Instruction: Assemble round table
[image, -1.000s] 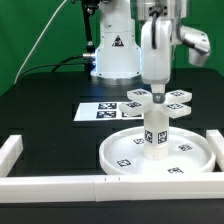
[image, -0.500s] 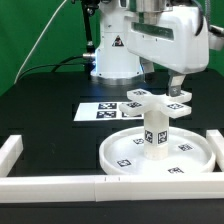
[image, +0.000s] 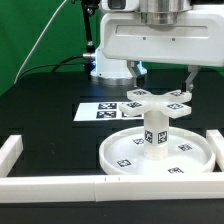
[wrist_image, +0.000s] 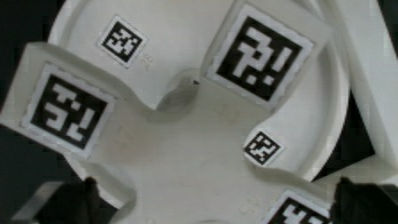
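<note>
The large rimmed round disc (image: 125, 152) lies flat on the table. The short cylindrical leg (image: 153, 132) stands upright at its centre. The small cross-shaped foot (image: 153, 99) rests on top of the leg, its tagged arms spread out. My gripper (image: 161, 80) hangs just above the foot. It is open wide, with one finger on each side of the cross and neither touching it. In the wrist view the foot (wrist_image: 187, 120) fills the frame, and the dark fingertips (wrist_image: 71, 200) sit at the two lower corners, apart from it. The gripper (wrist_image: 214, 205) is empty.
The marker board (image: 100, 111) lies behind the disc on the black table. White border rails run along the front (image: 50, 185), at the exterior view's left (image: 10, 152) and at its right (image: 214, 140). The robot base (image: 112, 68) stands at the back.
My gripper was down on the foot atop the leg. It has turned and risen. The foot stays on the leg.
</note>
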